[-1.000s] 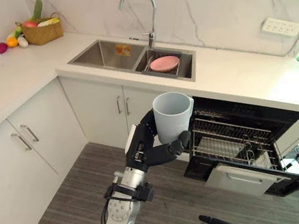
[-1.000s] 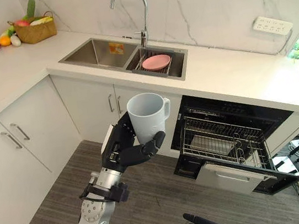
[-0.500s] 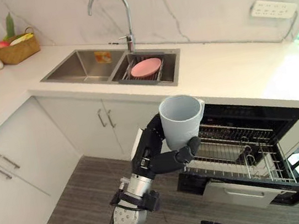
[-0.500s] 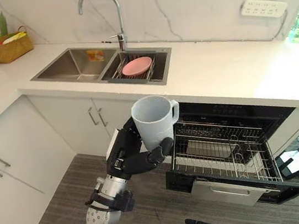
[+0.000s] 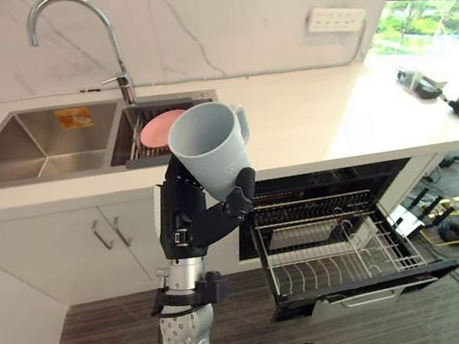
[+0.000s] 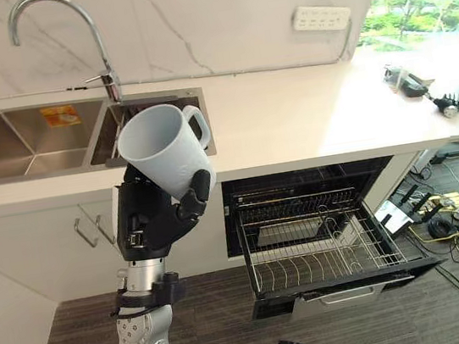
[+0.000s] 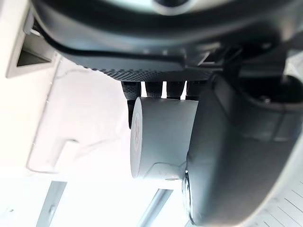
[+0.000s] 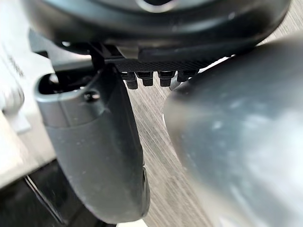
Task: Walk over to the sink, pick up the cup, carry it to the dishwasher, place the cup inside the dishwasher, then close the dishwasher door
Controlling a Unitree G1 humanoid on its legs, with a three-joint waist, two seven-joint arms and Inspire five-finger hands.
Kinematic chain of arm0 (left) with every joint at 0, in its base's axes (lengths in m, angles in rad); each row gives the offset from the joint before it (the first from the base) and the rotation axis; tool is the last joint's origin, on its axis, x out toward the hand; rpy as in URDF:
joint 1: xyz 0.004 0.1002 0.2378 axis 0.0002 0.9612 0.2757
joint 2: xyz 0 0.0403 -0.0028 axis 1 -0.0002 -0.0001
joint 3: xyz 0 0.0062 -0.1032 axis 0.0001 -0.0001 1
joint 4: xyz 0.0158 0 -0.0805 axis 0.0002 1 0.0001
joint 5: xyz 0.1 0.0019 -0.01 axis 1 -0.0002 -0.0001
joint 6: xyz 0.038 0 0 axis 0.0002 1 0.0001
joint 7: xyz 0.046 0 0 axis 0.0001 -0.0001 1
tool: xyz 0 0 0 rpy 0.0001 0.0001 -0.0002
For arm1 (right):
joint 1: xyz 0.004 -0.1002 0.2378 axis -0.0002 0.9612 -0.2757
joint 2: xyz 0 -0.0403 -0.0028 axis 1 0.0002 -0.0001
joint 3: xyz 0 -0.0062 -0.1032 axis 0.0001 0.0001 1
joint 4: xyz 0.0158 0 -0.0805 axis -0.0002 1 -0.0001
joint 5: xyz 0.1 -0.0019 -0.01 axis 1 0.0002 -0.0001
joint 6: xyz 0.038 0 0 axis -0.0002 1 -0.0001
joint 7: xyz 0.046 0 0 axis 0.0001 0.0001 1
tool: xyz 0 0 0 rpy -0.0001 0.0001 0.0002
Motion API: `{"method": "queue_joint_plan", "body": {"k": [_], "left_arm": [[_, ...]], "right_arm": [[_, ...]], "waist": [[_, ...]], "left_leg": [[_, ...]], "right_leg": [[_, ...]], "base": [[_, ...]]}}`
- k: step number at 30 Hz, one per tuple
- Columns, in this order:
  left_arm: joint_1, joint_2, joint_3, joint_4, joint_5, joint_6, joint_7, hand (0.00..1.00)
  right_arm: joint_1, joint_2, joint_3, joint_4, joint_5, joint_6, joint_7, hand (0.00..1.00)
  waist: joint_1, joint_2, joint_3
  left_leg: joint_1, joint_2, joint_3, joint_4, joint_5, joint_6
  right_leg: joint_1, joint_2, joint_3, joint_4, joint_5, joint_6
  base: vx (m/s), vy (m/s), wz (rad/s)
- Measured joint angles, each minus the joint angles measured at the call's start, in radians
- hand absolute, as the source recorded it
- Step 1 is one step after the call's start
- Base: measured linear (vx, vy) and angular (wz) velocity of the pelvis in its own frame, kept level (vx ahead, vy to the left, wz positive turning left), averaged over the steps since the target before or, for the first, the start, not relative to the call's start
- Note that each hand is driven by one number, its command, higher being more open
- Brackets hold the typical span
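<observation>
The left hand (image 5: pixel 187 221) is raised in front of the counter (image 5: pixel 309 127) with the cup (image 5: pixel 208 151) clasped in it. Its thumb (image 5: pixel 242 194) is hooked across the near side of the cup and its fingers (image 7: pixel 154 88) wrap round the far side, as the left wrist view shows. The cup is pale grey and is held in the air, touching nothing but the hand. It is tilted, with its mouth leaning towards the robot's left and its handle up on the side nearer the wall. It hangs over the counter's front edge, by the sink's (image 5: pixel 7 169) right end, and up and to the left of the dishwasher (image 5: pixel 326 188).

The dishwasher sits under the counter and is open. Its wire rack (image 5: pixel 327 257) is drawn out over the lowered door (image 5: pixel 375 293), well apart from the cup. Nothing lies in the rack.

A pink plate (image 5: pixel 160 130) lies in the sink's right basin, and the tap (image 5: pixel 113 43) arches above it. A socket strip (image 5: pixel 335 18) is on the wall behind the counter. White cupboards (image 5: pixel 70 254) stand below the sink.

The right hand (image 8: pixel 94 156) shows in its own wrist view, down over the wood-grain floor (image 8: pixel 156 137). Its fingers (image 8: pixel 158 78) are slack and its thumb stands clear, with nothing held
</observation>
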Motion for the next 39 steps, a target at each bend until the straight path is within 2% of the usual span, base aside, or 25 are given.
{"method": "queue_joint_plan", "body": {"k": [2, 5, 7, 11, 14, 19, 21, 26, 29, 30, 31, 32, 34, 35, 37, 39], "left_arm": [[-0.029, 0.0, -0.035, -0.007, 0.0, -0.006, 0.002, 0.0], [-0.063, -0.002, -0.082, -0.019, 0.002, -0.006, -0.012, 0.0], [-0.094, -0.003, -0.113, -0.022, 0.004, -0.004, -0.054, 0.0], [-0.121, -0.002, -0.14, -0.033, 0.007, 0.008, -0.126, 0.0], [-0.121, 0.014, -0.124, -0.036, 0.006, 0.028, -0.17, 0.0], [-0.126, 0.031, -0.059, -0.034, 0.006, 0.095, -0.182, 0.0], [-0.132, 0.048, -0.048, -0.034, 0.006, 0.124, -0.163, 0.0], [-0.125, 0.073, -0.01, -0.025, 0.007, 0.144, -0.109, 0.0], [-0.103, 0.069, 0.042, 0.013, 0.04, 0.133, -0.089, 0.0], [-0.097, 0.063, 0.088, 0.06, 0.051, 0.12, -0.088, 0.0], [-0.086, 0.057, 0.141, 0.098, 0.052, 0.118, -0.082, 0.0], [-0.07, 0.056, 0.168, 0.1, 0.051, 0.118, -0.076, 0.0], [0.0, 0.041, 0.272, 0.097, 0.051, 0.117, -0.066, 0.0], [0.014, 0.038, 0.287, 0.097, 0.053, 0.117, -0.059, 0.0], [0.07, 0.032, 0.298, 0.096, 0.109, 0.116, -0.005, 0.0], [0.096, 0.022, 0.277, 0.096, 0.174, 0.12, 0.024, 0.0]], "right_arm": [[0.007, 0.006, -0.011, -0.002, 0.034, 0.001, -0.032, 1.0], [0.02, 0.012, -0.037, -0.024, 0.055, 0.001, -0.069, 1.0], [0.034, 0.021, -0.051, -0.053, 0.055, 0.0, -0.107, 1.0], [0.044, 0.044, -0.1, -0.089, 0.05, 0.001, -0.174, 1.0], [0.05, 0.05, -0.177, -0.155, 0.048, 0.0, -0.276, 1.0], [-0.004, -0.019, -0.336, -0.301, 0.006, -0.08, -0.391, 1.0], [-0.031, -0.098, -0.386, -0.364, -0.063, -0.131, -0.442, 1.0], [-0.11, -0.205, -0.397, -0.473, -0.119, -0.219, -0.494, 1.0], [-0.125, -0.2, -0.367, -0.517, -0.14, -0.308, -0.474, 1.0], [-0.113, -0.166, -0.359, -0.542, -0.113, -0.385, -0.445, 1.0], [-0.061, -0.106, -0.36, -0.612, -0.184, -0.483, -0.426, 1.0], [-0.03, -0.08, -0.359, -0.667, -0.196, -0.498, -0.411, 1.0], [0.097, -0.027, -0.374, -0.878, -0.201, -0.536, -0.256, 1.0], [0.127, -0.015, -0.383, -0.937, -0.2, -0.544, -0.217, 1.0], [0.214, 0.051, -0.402, -1.146, -0.156, -0.597, -0.065, 1.0], [0.238, 0.081, -0.366, -1.246, -0.119, -0.646, 0.041, 1.0]], "waist": [[-0.007, 0.005, -0.013], [-0.03, 0.026, -0.037], [-0.05, 0.036, -0.049], [-0.069, 0.035, -0.057], [-0.067, 0.035, -0.066], [-0.071, 0.031, -0.064], [-0.074, 0.018, -0.058], [-0.073, 0.003, -0.059], [-0.075, 0.005, -0.066], [-0.081, 0.004, -0.065], [-0.087, 0.006, -0.065], [-0.097, 0.006, -0.065], [-0.123, 0.008, -0.064], [-0.124, 0.008, -0.063], [-0.139, 0.008, -0.063], [-0.15, 0.009, -0.061]], "left_leg": [[0.016, 0.009, 0.028, -0.028, 0.008, -0.005], [0.034, 0.038, 0.077, -0.058, 0.014, -0.019], [0.058, 0.061, 0.117, -0.086, 0.019, -0.035], [0.079, 0.079, 0.144, -0.107, 0.027, -0.051], [0.094, 0.095, 0.179, -0.121, 0.033, -0.059], [0.107, 0.096, 0.17, -0.136, 0.028, -0.061], [0.106, 0.082, 0.165, -0.137, 0.024, -0.054], [0.097, 0.051, 0.125, -0.144, 0.016, -0.044], [0.095, 0.042, 0.115, -0.14, 0.029, -0.037], [0.095, 0.04, 0.11, -0.145, 0.033, -0.036], [0.089, 0.039, 0.102, -0.145, 0.033, -0.036], [0.087, 0.039, 0.1, -0.146, 0.033, -0.036], [0.091, 0.034, 0.091, -0.155, 0.03, -0.034], [0.092, 0.033, 0.092, -0.158, 0.029, -0.033], [0.1, 0.03, 0.114, -0.165, 0.027, -0.031], [0.112, 0.03, 0.132, -0.167, 0.025, -0.03]], "right_leg": [[-0.006, 0.004, 0.009, -0.012, 0.009, 0.004], [-0.025, 0.026, 0.043, -0.029, 0.035, -0.008], [-0.028, 0.046, 0.072, -0.053, 0.06, -0.017], [-0.035, 0.073, 0.107, -0.074, 0.08, -0.028], [-0.049, 0.087, 0.121, -0.087, 0.099, -0.027], [-0.076, 0.094, 0.093, -0.087, 0.136, -0.017], [-0.074, 0.082, 0.087, -0.094, 0.141, -0.01], [-0.073, 0.057, 0.067, -0.118, 0.148, -0.002], [-0.073, 0.055, 0.056, -0.121, 0.153, -0.001], [-0.073, 0.054, 0.044, -0.121, 0.154, -0.001], [-0.074, 0.053, 0.038, -0.121, 0.155, -0.001], [-0.075, 0.053, 0.035, -0.122, 0.155, -0.001], [-0.08, 0.053, 0.033, -0.123, 0.155, -0.001], [-0.082, 0.052, 0.034, -0.123, 0.155, -0.001], [-0.091, 0.051, 0.035, -0.12, 0.158, 0.001], [-0.091, 0.051, 0.036, -0.12, 0.163, 0.001]], "base": [[-0.03, -0.056, -0.49], [-0.04, -0.079, -0.59], [-0.02, -0.093, -0.59], [0.01, -0.073, -0.42], [0.03, -0.056, -0.44], [0.0, -0.029, -0.47], [-0.06, 0.029, 0.02], [-0.06, 0.03, 0.05], [0.01, 0.005, 0.07], [0.03, -0.03, 0.07], [0.03, -0.032, 0.08], [0.04, -0.031, 0.03], [0.03, -0.022, -0.1], [0.01, -0.007, -0.19], [-0.01, 0.0, -0.26], [-0.02, -0.002, -0.28]]}}
